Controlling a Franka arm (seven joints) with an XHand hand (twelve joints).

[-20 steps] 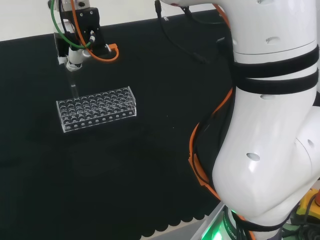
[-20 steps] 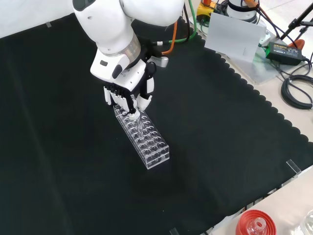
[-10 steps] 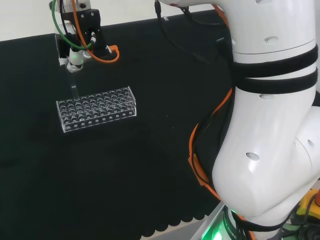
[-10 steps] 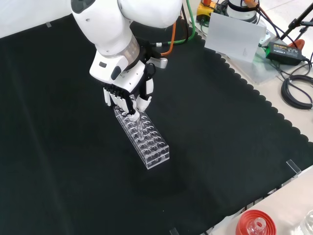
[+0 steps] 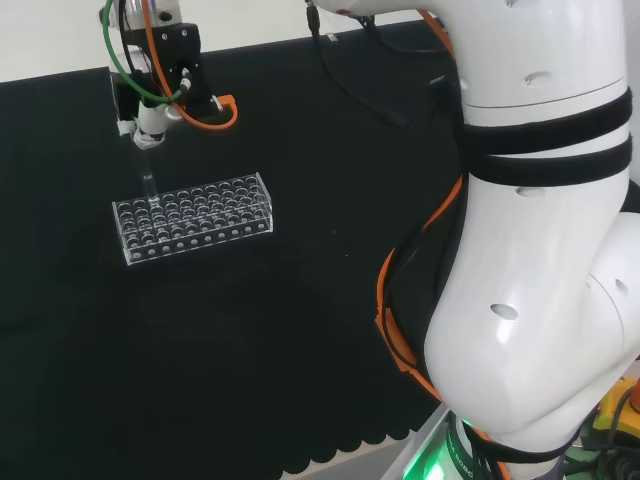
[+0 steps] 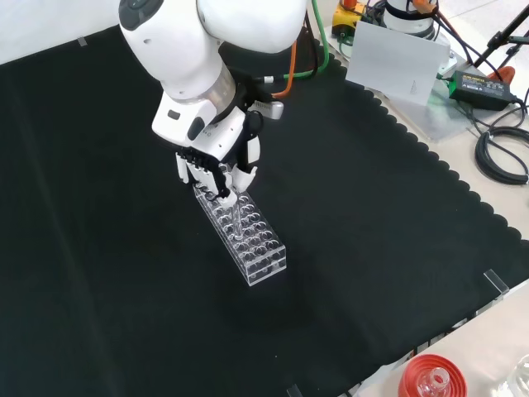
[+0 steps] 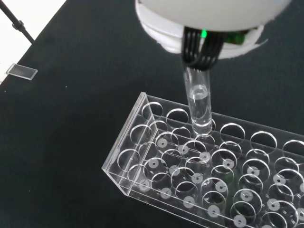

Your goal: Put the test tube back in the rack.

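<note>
The hand (image 6: 216, 169), fingers pinching the upright tube (image 7: 199, 102) just above the rack (image 7: 204, 178), could catch a hole's rim if slightly off-centre.

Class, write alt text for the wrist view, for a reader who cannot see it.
A clear test tube hangs upright from the hand, its rounded bottom just at a hole near one end of a clear plastic rack. The rack's other holes look empty, and it sits on black cloth.
</note>
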